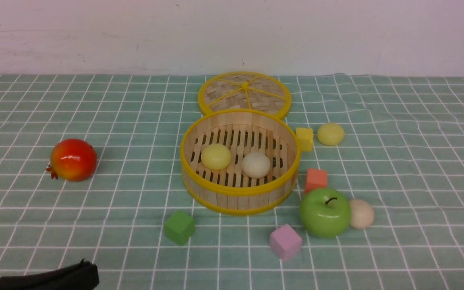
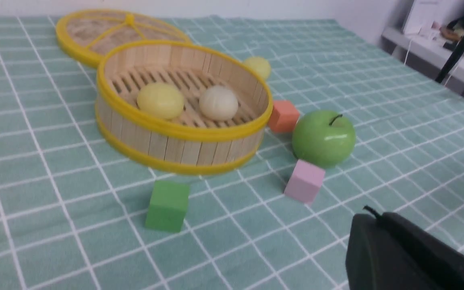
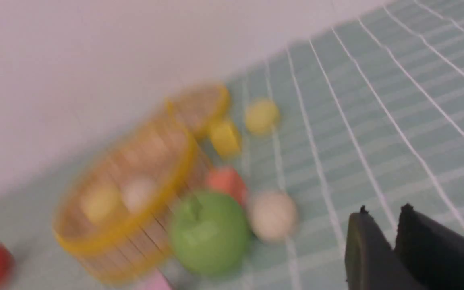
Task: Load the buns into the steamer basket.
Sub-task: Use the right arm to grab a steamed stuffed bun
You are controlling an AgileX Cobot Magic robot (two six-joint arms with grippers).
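Outside steamer basket (image 1: 238, 200): yellow bun (image 1: 330, 134), cream bun (image 1: 364, 213); left jaws pressed together, right jaws barely spread. Next: cream, avoiding apple (image 1: 323, 215).

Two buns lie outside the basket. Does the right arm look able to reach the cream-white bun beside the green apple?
Probably yes: the cream-white bun lies just right of the green apple, top and outer side uncovered; the apple may crowd one finger.

Cream bun (image 1: 362, 214) sits tight against the green apple (image 1: 325, 212), free counter (image 1: 421, 181) on its right. Yellow bun (image 1: 330, 134) has the yellow cube (image 1: 304, 139) just beside it. Steamer basket (image 1: 238, 193) top stands open.
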